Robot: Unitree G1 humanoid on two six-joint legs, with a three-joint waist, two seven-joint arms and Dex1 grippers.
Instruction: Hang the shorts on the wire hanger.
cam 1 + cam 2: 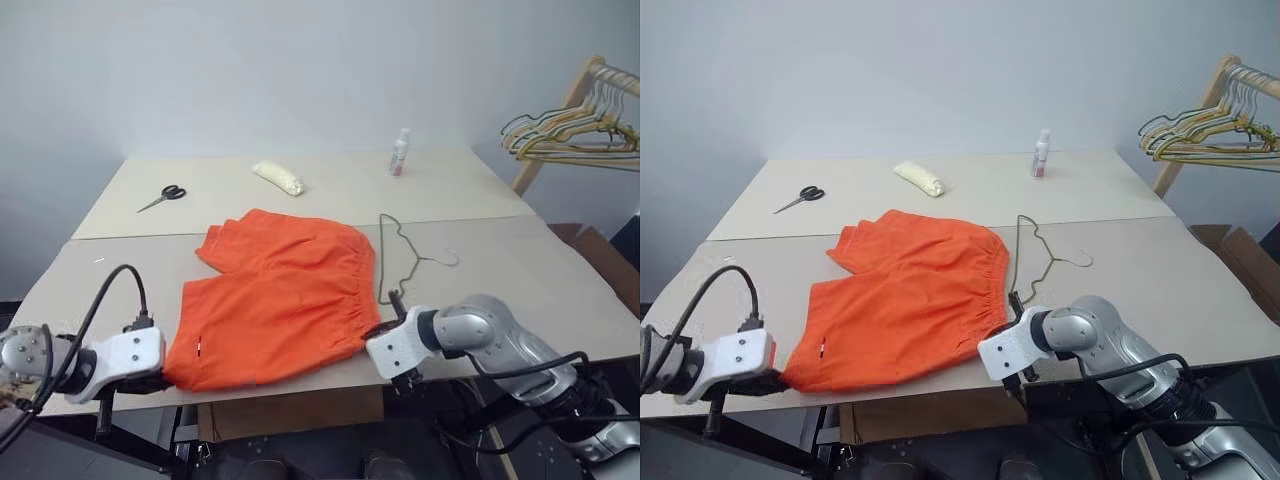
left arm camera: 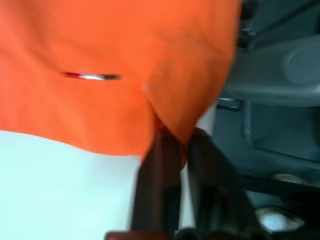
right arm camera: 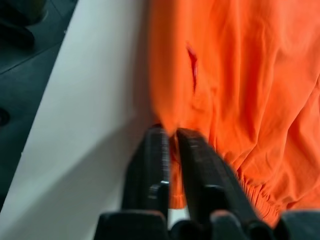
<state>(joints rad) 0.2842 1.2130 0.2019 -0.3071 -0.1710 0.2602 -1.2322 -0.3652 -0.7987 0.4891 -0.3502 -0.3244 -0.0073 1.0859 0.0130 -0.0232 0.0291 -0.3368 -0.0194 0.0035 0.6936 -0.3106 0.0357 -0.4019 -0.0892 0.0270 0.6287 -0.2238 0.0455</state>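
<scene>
Overhead—beige table (image 1: 560,290), white wall (image 1: 300,60)

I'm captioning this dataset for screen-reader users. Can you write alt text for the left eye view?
Bright orange shorts lie flat on a beige table, with the left gripper and right gripper at their near corners. A wire hanger lies just right of the shorts; scissors sit farther back.
</scene>
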